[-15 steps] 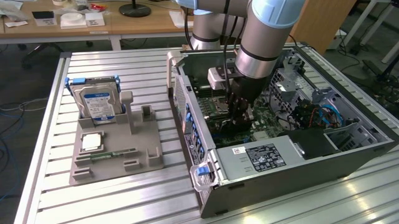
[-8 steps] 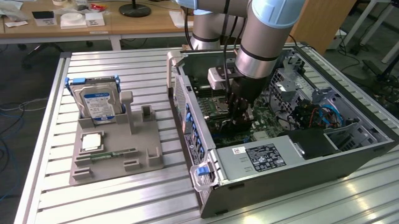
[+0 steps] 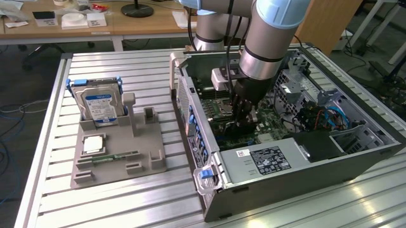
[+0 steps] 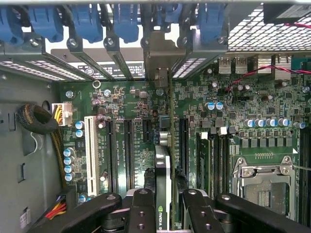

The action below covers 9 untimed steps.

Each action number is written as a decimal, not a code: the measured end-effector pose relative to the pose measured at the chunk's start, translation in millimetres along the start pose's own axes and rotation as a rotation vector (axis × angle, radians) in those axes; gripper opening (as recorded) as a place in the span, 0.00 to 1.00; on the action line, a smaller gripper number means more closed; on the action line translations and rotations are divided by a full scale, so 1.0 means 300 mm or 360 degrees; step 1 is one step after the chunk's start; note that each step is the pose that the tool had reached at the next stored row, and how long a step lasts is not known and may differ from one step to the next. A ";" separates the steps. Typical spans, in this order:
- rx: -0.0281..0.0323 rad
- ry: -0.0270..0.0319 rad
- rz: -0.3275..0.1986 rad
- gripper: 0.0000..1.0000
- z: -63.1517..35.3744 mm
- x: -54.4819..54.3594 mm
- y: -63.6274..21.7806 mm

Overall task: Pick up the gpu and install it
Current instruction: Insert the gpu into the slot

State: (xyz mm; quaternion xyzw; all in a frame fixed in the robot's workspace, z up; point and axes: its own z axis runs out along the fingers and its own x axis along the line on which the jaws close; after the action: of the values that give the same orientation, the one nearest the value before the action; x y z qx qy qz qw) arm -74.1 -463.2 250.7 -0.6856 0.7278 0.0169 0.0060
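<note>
So the arm is reaching straight down into the open pc case (image 3: 355, 156) lying on the slatted metal table (image 3: 127, 204), and the gripper (image 3: 244, 121) is clenched on the gpu (image 4: 164, 170), pinching the card edge-on between its black fingers (image 4: 142, 213). In the wrist view the card stands upright on its edge over the green motherboard (image 4: 233, 111), its silver bracket end (image 4: 158, 53) pushed up into the row of rear slot openings with the blue latches (image 4: 87, 22), sitting between the black expansion slots and the memory slots. Can't tell if it's seated all the way in the slot or just hovering on it. In the exterior view, the grey parts holder (image 3: 117, 152) sits well apart at roughly 9 o'clock from the case, with the silver hard drive (image 3: 98, 102) standing upright in it, blue label facing out, and a narrow green memory stick (image 3: 114, 156) lying flat on it
</note>
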 end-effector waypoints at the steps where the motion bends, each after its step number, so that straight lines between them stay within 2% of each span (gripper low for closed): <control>1: 0.00000 0.00001 0.0002 0.26 0.000 0.000 0.000; 9: 0.00005 -0.00002 0.0002 0.26 0.000 0.000 0.007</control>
State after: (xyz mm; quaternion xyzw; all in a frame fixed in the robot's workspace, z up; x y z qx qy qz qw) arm -76.1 -463.2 250.6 -0.6852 0.7281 0.0168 0.0062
